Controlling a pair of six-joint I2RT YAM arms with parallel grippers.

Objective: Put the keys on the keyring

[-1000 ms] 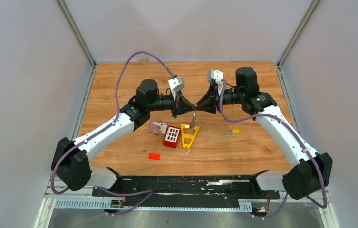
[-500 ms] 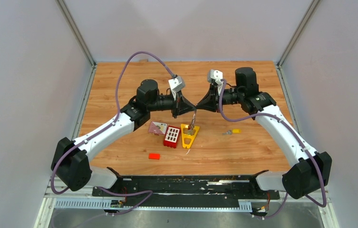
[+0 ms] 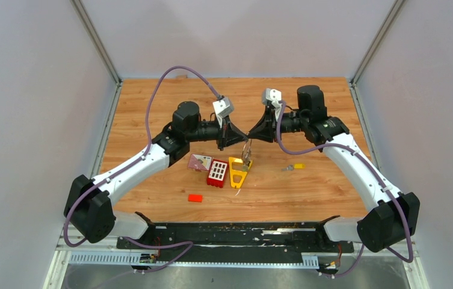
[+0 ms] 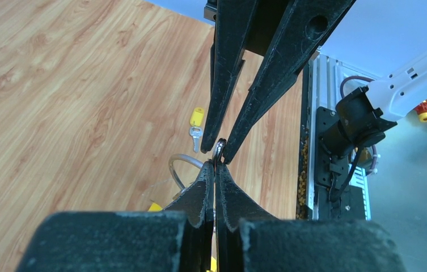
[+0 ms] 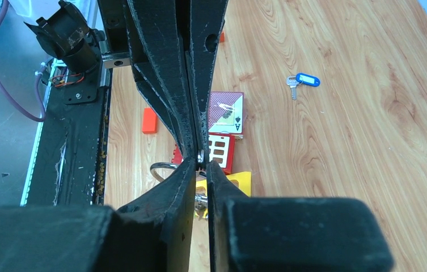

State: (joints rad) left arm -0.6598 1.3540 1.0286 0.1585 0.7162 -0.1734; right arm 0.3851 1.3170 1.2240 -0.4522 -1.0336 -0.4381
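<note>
Left gripper point(image 4: 215, 168) clamped tight on the keyring point(image 4: 219, 151), above the table point(image 3: 145, 102). Right gripper point(image 5: 201, 164) nearly closed at the same spot; its grip is unclear. Crowding beneath: one yellow frame point(image 3: 236, 171), one holed red block point(image 3: 216, 173), one card box point(image 3: 199, 161). Lying loose: one yellow key point(image 3: 296, 166), one blue key point(image 5: 304, 81), one small red block point(image 3: 195, 197).

I work in a robotics lab cell. Plain grey panels point(image 3: 31, 90) on aluminium posts point(image 3: 96, 41) box in my wooden table point(image 3: 308, 192), and a purple cable point(image 3: 181, 66) loops over it.
</note>
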